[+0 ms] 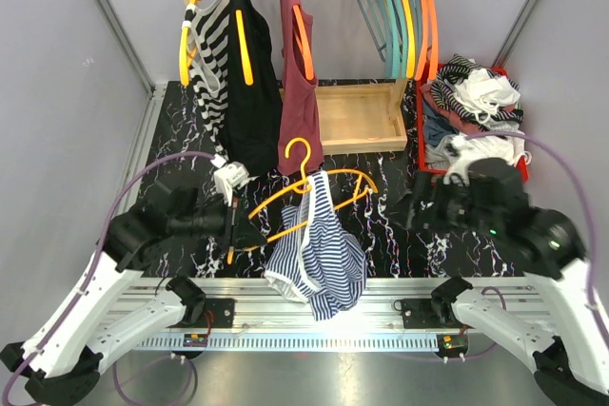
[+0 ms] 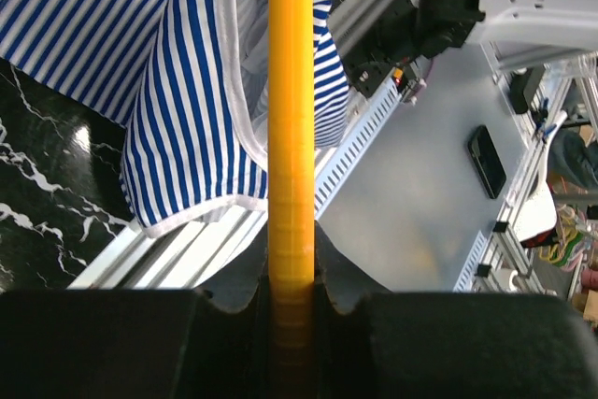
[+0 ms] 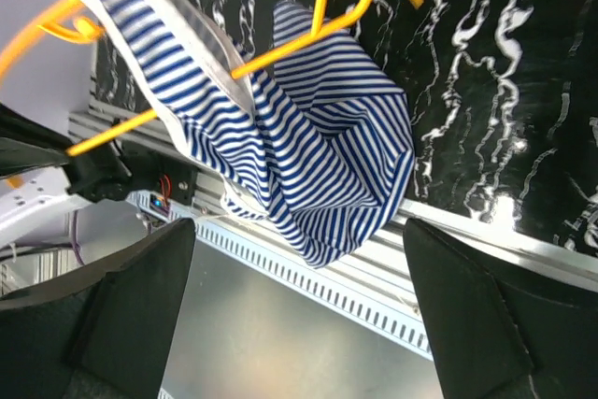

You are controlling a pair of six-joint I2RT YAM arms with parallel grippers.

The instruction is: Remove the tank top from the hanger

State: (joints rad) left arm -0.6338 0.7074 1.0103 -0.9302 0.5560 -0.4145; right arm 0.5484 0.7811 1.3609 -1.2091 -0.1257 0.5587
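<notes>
Pale grey panel walls (image 1: 57,92) at left, back and right. Black white-veined marble-pattern bench (image 1: 381,235), glossy, catching glare. Ribbed aluminium rail (image 1: 314,316) along near edge. Light wooden garment rack (image 1: 357,116) at back, tray base. Plain grey panel in front of rail.

No legible txt, labels, brand marks or nos. could be read in any view. Small circuit board (image 3: 161,203) by the alu. rail was too tiny & blurred to read anything off it.
</notes>
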